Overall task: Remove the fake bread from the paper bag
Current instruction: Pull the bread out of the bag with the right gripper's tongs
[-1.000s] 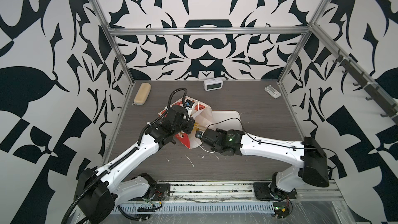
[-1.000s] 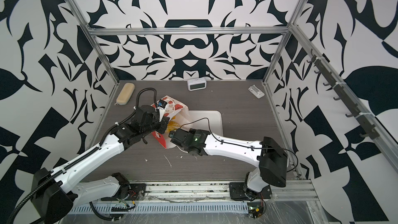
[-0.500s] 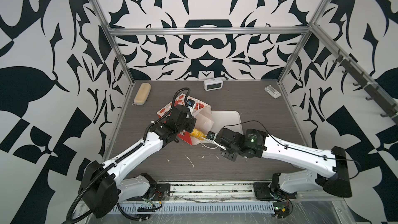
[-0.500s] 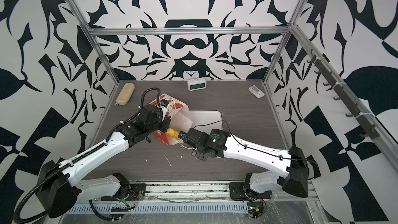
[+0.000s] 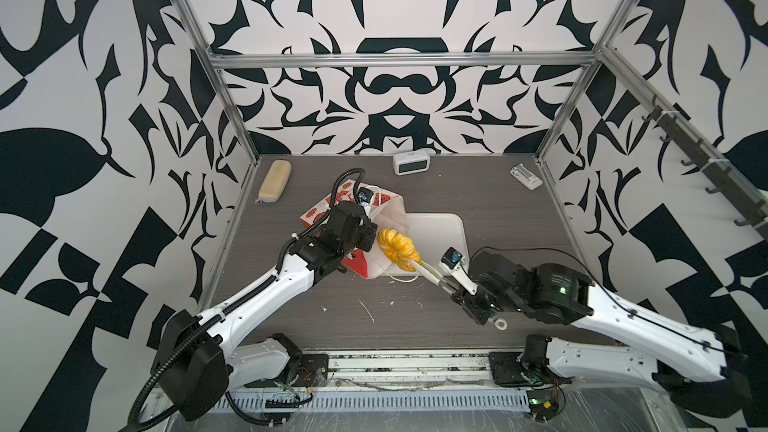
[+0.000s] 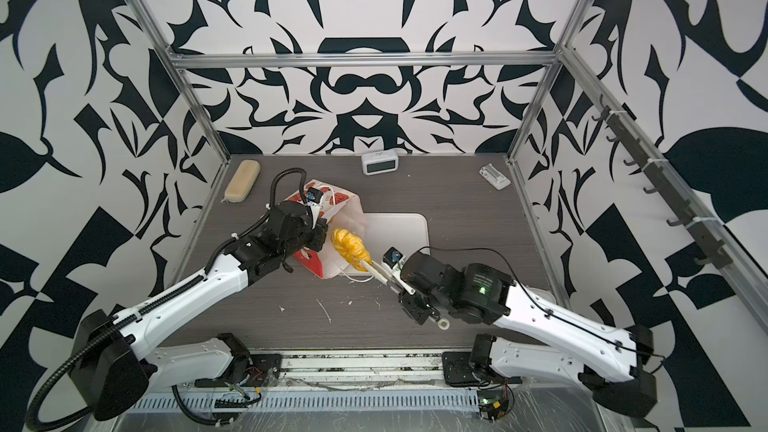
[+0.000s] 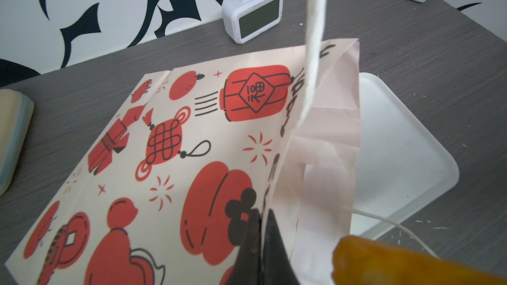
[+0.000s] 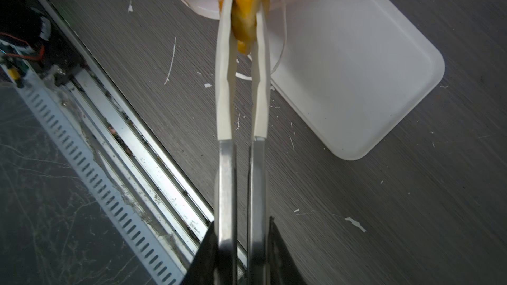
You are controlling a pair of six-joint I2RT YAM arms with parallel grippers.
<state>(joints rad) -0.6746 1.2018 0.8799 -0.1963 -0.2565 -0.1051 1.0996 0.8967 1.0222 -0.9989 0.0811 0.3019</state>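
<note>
Pinching a croissant roll (image 5: 397, 248), right gripper (image 5: 417, 263) hangs beside paper bag (image 7: 192, 138).

paper bag (image 7: 175, 138) lantern print (image 7: 256, 93) bears inverted character 福, clock (image 7: 252, 16) lettering too small to read

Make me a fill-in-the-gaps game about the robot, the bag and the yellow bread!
The right pincer holds ____ piece of fake bread. The left pincer pinches the paper bag, whose big lantern print is ____. The white clock stands by the ____ wall.
Missing words: one, red, back.
</note>
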